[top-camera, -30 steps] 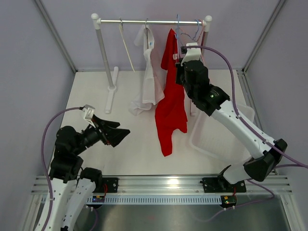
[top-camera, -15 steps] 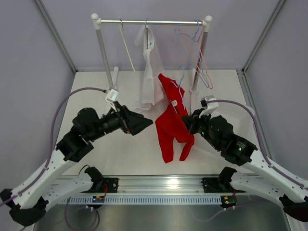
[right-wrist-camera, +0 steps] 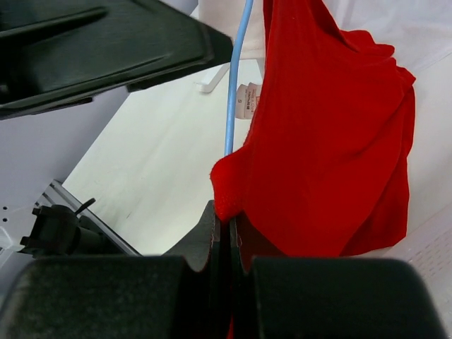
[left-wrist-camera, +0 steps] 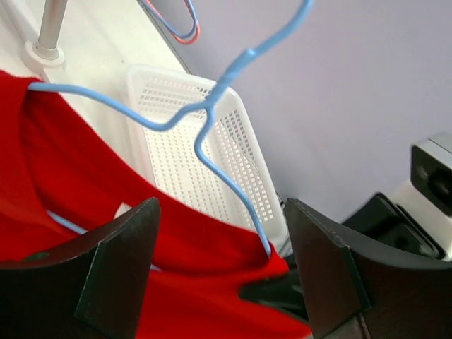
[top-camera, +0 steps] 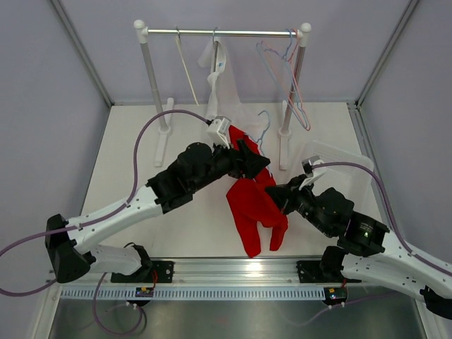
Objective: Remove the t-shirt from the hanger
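I am looking down on a white worktop [top-camera: 134, 155] with both arms reaching to its middle. A red t-shirt [top-camera: 253, 205] hangs in the air there, held up off the surface, its lower end drooping toward the near edge. It is still on a light blue wire hanger [left-wrist-camera: 205, 106], whose hook sticks up above the collar.

The right claw [right-wrist-camera: 227, 226] is pinched tight on a fold of the red fabric near one shoulder, just beside the blue wire. The left claw [left-wrist-camera: 222, 261] comes in from the left with its jaws spread fairly wide. The shirt's collar and the neck of the hanger sit between its two dark fingers [left-wrist-camera: 116, 275]. I cannot tell whether they touch the cloth.

A white perforated plastic basket [top-camera: 346, 152] sits at the right edge of the worktop. The left wrist view shows its mesh floor and walls behind the hanger. The shirt hangs to the left of the basket, not inside it.

A clothes rail [top-camera: 226, 32] stands along the far edge. A white garment [top-camera: 220, 92] hangs from its middle, and a few bare wire hangers [top-camera: 286, 78], blue and pink, hang near its right post.
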{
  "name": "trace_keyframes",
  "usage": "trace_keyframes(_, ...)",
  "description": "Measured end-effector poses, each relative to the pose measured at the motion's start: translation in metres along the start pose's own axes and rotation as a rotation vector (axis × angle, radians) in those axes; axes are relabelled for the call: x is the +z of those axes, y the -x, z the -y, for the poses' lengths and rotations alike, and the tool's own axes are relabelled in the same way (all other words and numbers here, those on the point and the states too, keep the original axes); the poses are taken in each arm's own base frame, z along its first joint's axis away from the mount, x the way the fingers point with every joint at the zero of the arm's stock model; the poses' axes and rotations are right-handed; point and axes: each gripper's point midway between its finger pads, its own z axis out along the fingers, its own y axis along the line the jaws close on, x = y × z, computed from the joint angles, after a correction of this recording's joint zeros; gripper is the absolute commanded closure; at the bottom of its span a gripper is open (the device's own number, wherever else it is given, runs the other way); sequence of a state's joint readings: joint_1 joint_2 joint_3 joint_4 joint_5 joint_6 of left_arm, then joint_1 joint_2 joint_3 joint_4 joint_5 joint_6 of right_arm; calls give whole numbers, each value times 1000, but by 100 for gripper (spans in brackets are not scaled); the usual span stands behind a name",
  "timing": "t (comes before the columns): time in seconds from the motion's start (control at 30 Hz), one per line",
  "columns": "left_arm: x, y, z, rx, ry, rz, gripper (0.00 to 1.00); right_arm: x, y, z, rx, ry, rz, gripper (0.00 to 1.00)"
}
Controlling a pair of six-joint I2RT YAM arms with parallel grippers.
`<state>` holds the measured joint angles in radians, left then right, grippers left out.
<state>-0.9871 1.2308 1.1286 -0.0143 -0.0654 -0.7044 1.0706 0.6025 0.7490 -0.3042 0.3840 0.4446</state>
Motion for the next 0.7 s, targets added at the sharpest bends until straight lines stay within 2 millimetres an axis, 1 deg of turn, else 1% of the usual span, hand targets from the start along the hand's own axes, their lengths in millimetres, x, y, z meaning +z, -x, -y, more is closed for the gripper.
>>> trace_keyframes(0.13,20,0,1,-10,-4,17,33,-4,3,-1,12,10,11,100)
trace_keyframes(0.17,25,-1,1,-16,-7,20,40,-4,3,-2,13,12,12,100)
trace_keyframes(0.23,33,-2,2,-31,-14,23,47,-5,3,-3,14,16,11,100)
trace_keyframes(0.27,36,-3,3,-36,-20,26,59,-5,2,-3,14,15,12,100)
trace_keyframes(0.33,41,-4,5,-49,-35,30,74,-5,1,-1,13,6,10,100)
trace_keyframes(0.37,42,-4,7,-59,-43,33,91,-5,0,0,13,2,7,100)
trace_keyframes(0.4,42,-3,12,-83,-58,36,99,-5,-2,2,9,-3,1,100)
trace_keyframes(0.43,41,-2,20,-107,-83,39,100,-4,-5,3,5,-7,-7,100)
trace_keyframes(0.47,40,-1,29,-122,-109,43,100,-3,-8,3,1,-9,-14,98)
trace_keyframes(0.5,38,-1,34,-132,-125,45,100,-2,-9,2,-3,-5,-17,91)
trace_keyframes(0.53,37,0,36,-141,-131,48,100,-2,-8,1,-3,2,-16,71)
trace_keyframes(0.6,31,0,36,-157,-138,51,100,-3,-7,-2,1,10,-11,50)
trace_keyframes(0.63,26,0,34,-159,-139,53,100,-3,-7,-2,5,9,-12,35)
trace_keyframes(0.67,22,2,35,-160,-145,58,100,-3,-8,-2,3,13,-18,29)
trace_keyframes(0.7,18,7,37,-163,-154,68,100,-3,-10,-4,-2,23,-24,22)
